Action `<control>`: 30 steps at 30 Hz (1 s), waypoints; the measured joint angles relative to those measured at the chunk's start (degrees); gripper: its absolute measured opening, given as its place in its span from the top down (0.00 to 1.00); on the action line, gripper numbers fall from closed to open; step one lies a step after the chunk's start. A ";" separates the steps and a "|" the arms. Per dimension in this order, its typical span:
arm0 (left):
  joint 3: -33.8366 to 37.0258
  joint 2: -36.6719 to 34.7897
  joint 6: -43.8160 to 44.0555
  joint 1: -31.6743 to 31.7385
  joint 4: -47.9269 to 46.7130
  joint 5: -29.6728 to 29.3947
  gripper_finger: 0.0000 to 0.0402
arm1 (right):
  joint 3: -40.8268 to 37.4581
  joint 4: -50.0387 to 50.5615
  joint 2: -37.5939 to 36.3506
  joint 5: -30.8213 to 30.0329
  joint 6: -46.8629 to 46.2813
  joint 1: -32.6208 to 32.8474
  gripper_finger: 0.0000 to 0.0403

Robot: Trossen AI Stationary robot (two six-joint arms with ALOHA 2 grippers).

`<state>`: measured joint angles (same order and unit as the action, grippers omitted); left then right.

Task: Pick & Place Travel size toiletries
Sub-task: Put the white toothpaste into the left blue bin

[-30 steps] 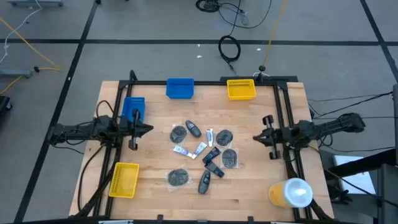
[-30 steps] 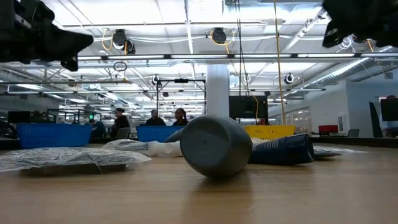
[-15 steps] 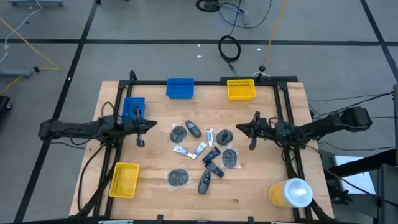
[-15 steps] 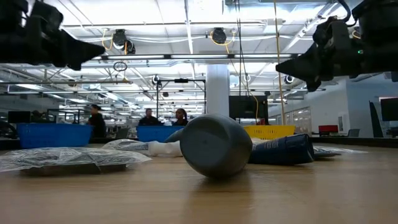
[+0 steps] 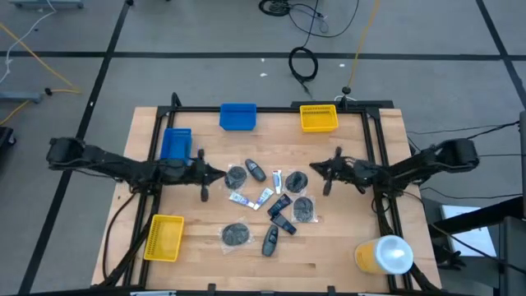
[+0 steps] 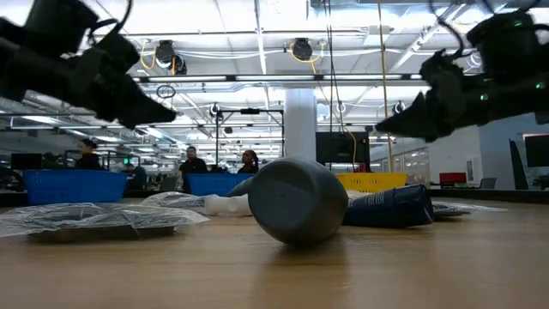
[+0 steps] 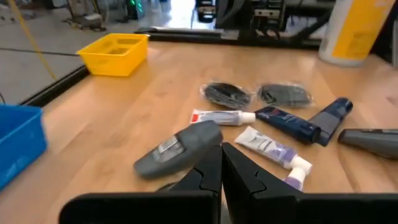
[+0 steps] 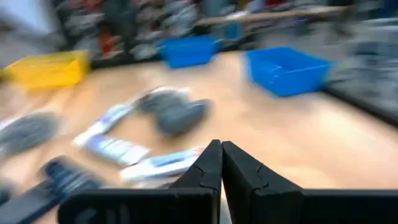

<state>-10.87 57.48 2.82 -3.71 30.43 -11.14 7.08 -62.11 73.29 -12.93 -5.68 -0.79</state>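
Hovering high: left gripper [image 5: 215, 174] left of centre, right gripper [image 5: 316, 171] right of centre, toiletries [image 5: 268, 201] mid-frame between | low: grey bottle [image 6: 296, 202] centre, both arms aloft | wrists: both jaws together, nothing held, tubes [image 7: 221, 116] beyond fingertips

Honestly couldn't read a single word anywhere. The white tubes [image 7: 219, 116] had some red and blue print on them, but it was too small and soft to make out any letters. The grey stick-like piece [image 7: 179, 148] carried a little label patch, also unreadable. The big yellow-and-white cylinder [image 5: 383, 254] showed no legible brand either, and the bins were plain.
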 joint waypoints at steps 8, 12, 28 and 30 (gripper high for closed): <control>-15.65 17.21 -2.36 -2.29 -13.55 0.19 0.97 | 10.66 -1.22 17.86 7.66 3.45 1.93 1.00; -20.49 23.92 -4.02 -4.05 -15.26 3.60 0.87 | 13.36 -1.00 23.56 12.73 3.37 3.27 1.00; -26.91 41.62 -2.09 -7.09 -16.22 8.16 0.45 | 14.51 -4.87 30.15 13.05 0.79 5.79 1.00; -26.91 42.14 -0.75 -7.08 -16.09 8.23 0.49 | 14.53 -5.09 30.15 13.03 0.79 5.79 1.00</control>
<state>-37.78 99.62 2.07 -10.79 14.34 -2.90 21.61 -67.20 103.44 0.10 -4.89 4.99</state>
